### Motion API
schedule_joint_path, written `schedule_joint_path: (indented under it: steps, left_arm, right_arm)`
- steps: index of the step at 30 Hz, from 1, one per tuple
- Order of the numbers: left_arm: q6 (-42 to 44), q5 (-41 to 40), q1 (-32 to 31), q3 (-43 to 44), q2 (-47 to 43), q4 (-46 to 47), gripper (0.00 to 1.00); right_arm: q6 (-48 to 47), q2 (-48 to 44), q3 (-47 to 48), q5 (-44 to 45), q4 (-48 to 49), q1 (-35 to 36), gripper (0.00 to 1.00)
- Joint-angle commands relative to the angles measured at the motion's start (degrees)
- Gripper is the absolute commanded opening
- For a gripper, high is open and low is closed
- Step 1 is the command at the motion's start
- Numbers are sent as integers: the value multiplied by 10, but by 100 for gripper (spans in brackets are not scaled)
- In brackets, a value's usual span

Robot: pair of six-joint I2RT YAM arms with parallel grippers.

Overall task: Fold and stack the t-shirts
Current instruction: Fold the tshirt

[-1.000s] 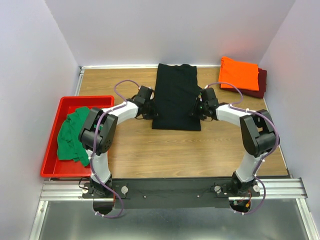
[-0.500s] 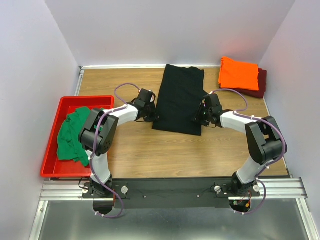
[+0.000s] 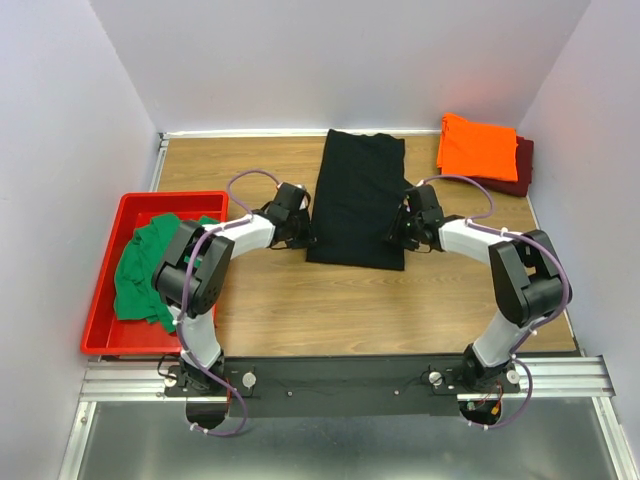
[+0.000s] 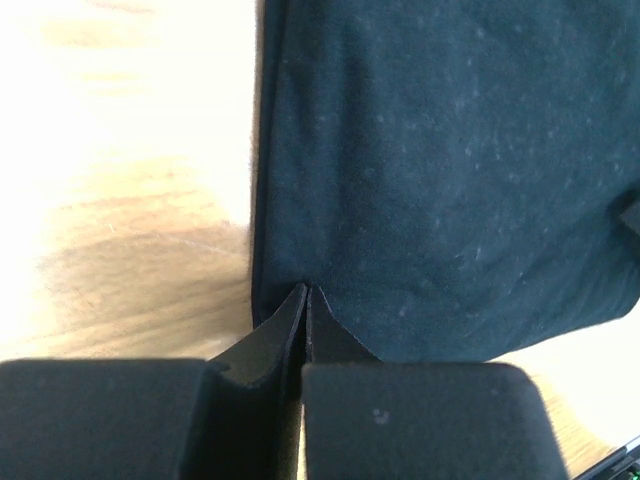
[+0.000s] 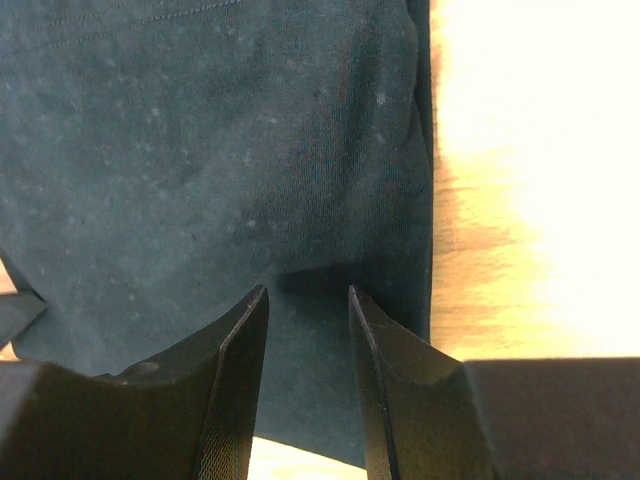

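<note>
The black t-shirt [image 3: 355, 200] lies folded into a long strip in the middle of the table. My left gripper [image 3: 301, 230] is at its left edge, near the front. In the left wrist view its jaws [image 4: 305, 290] are shut, with the tips pinching the edge of the black cloth [image 4: 450, 170]. My right gripper [image 3: 396, 230] is at the shirt's right edge. In the right wrist view [image 5: 307, 290] it is open, with its tips just above the cloth [image 5: 220, 150] and nothing between them. The orange t-shirt [image 3: 478, 147] lies folded on the maroon one [image 3: 522, 168] at the back right. The green t-shirt [image 3: 145, 268] lies crumpled.
The green shirt sits in a red plastic tray [image 3: 100, 320] at the table's left edge. White walls close in the back and both sides. Bare wood [image 3: 350, 310] shows between the black shirt and the arm bases.
The black shirt's far end has shifted a little to the right, leaving it slightly skewed. Both grippers stay at its front side edges.
</note>
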Motion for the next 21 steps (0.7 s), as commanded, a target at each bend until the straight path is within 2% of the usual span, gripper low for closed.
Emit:
schedule_joint_path:
  steps: [1, 7, 15, 21]
  left_arm:
    - [0, -28, -24, -32, -5, -37, 8]
    - [-20, -41, -39, -74, -24, -36, 6]
    - [-41, -42, -56, -133, -74, -38, 6]
    - [-42, -43, -59, -176, -120, -53, 6]
  right_arm:
    - [-39, 36, 7, 29, -48, 2, 46]
    - [-48, 47, 20, 38, -67, 17, 46]
    - [-30, 35, -21, 41, -69, 65, 46]
    - [-11, -33, -76, 36, -86, 78, 46]
